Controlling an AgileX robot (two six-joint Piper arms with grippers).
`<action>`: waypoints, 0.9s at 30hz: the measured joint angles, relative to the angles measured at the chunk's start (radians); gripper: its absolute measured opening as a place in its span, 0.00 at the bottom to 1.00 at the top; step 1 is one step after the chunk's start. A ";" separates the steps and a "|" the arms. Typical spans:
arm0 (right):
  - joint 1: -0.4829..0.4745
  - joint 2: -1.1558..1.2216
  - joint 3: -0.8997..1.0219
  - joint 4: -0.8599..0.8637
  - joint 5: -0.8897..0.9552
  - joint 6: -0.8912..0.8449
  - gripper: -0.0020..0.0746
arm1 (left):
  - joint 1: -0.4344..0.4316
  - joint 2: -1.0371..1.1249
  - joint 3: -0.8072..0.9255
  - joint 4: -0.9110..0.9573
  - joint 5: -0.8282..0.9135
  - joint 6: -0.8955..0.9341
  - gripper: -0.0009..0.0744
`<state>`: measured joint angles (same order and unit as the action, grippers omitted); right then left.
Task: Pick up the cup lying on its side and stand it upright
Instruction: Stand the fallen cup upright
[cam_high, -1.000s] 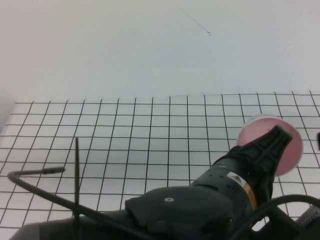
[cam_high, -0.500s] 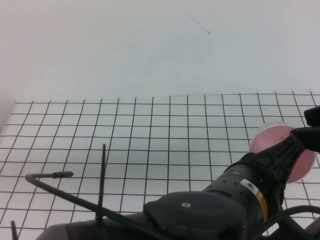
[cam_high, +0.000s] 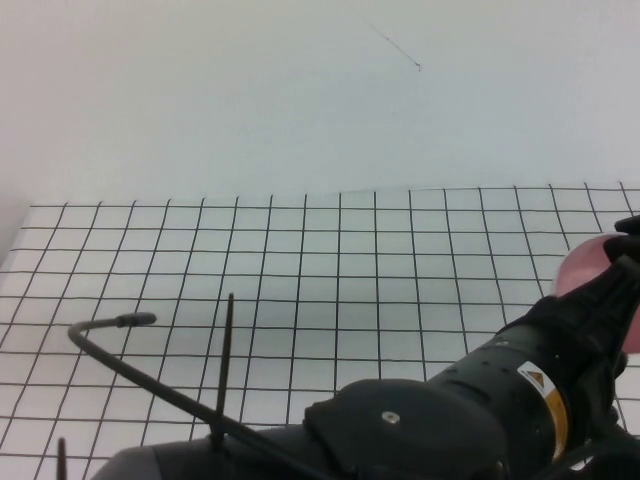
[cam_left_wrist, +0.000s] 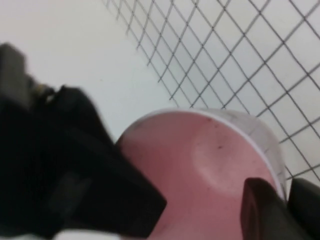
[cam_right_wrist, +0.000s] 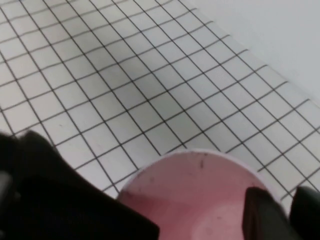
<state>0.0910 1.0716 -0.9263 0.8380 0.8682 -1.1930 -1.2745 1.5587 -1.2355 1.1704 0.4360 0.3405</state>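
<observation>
Arm: the black left robot arm (cam_high: 450, 420) fills the lower right of the high view.
Left claw: the left gripper (cam_high: 605, 295) sits at the right edge, closed on the cup.
Cup: the small pale pink plastic cup (cam_high: 583, 270) is held up off the table at the right edge, tipped over, not standing.
Right claw: the right gripper (cam_right_wrist: 200, 220) is right by the cup too; I cannot tell if it holds it.
Feel: looks very light, thin and bendy, maybe slippery. Squeeze softly across the wall near the rim.
Table: the white table with black grid lines (cam_high: 300, 270) lies behind.
Wall: the plain white wall (cam_high: 250, 100) is farthest.
</observation>
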 joint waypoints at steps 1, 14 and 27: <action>0.000 0.000 0.000 -0.009 0.000 0.000 0.03 | 0.000 0.000 0.000 0.028 0.004 -0.052 0.24; -0.002 0.006 0.000 -0.165 -0.250 0.233 0.03 | 0.000 -0.050 0.000 0.305 0.121 -0.670 0.37; 0.004 0.294 0.002 -0.155 -0.233 0.458 0.03 | 0.000 -0.314 0.032 0.053 0.434 -0.908 0.01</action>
<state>0.0953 1.3656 -0.9243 0.6830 0.6348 -0.7352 -1.2745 1.2450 -1.2038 1.2231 0.8698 -0.5673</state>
